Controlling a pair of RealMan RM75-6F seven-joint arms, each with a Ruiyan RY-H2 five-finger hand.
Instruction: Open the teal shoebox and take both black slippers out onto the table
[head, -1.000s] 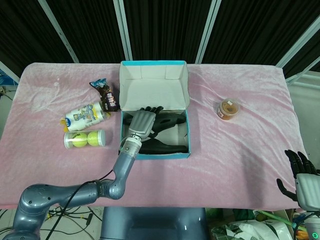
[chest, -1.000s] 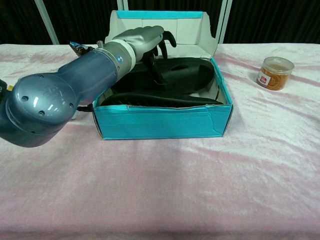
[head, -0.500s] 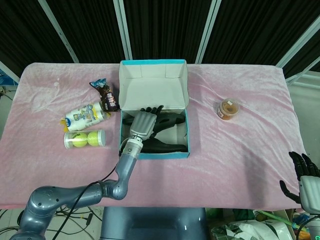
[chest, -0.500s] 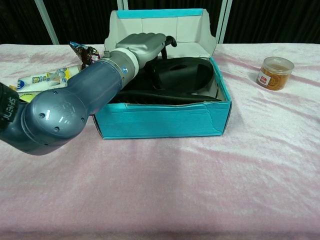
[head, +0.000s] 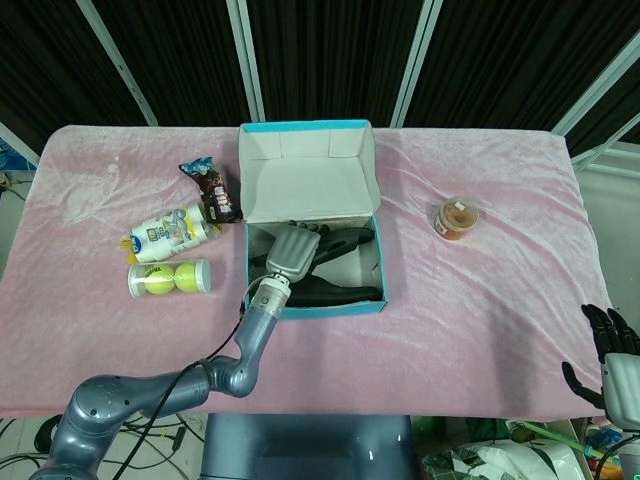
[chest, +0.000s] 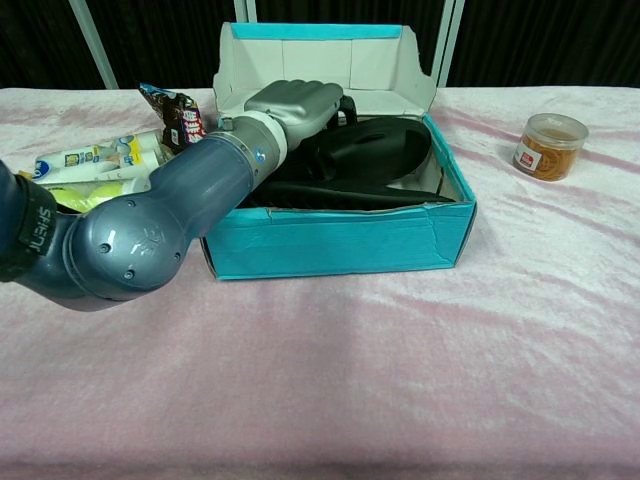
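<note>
The teal shoebox (head: 312, 308) (chest: 340, 242) stands open at the table's middle, its lid (head: 308, 180) (chest: 320, 55) tipped up at the back. Two black slippers lie inside, one (head: 348, 240) (chest: 385, 148) lying behind the other (head: 338, 292) (chest: 340, 196). My left hand (head: 293, 252) (chest: 296, 100) reaches into the box from the left, with its fingers curled down around the near end of the back slipper. My right hand (head: 612, 352) hangs off the table's near right corner, fingers spread and holding nothing.
Left of the box lie a dark snack packet (head: 212, 190) (chest: 172, 110), a white bottle pack (head: 170, 228) (chest: 95, 158) and a tube of tennis balls (head: 168, 278) (chest: 85, 193). A small lidded jar (head: 458, 216) (chest: 548, 145) stands to the right.
My left hand's fingers went from stretched over the slipper to curled down around it. The box's front end slid a little to the right. The right hand barely moved.
</note>
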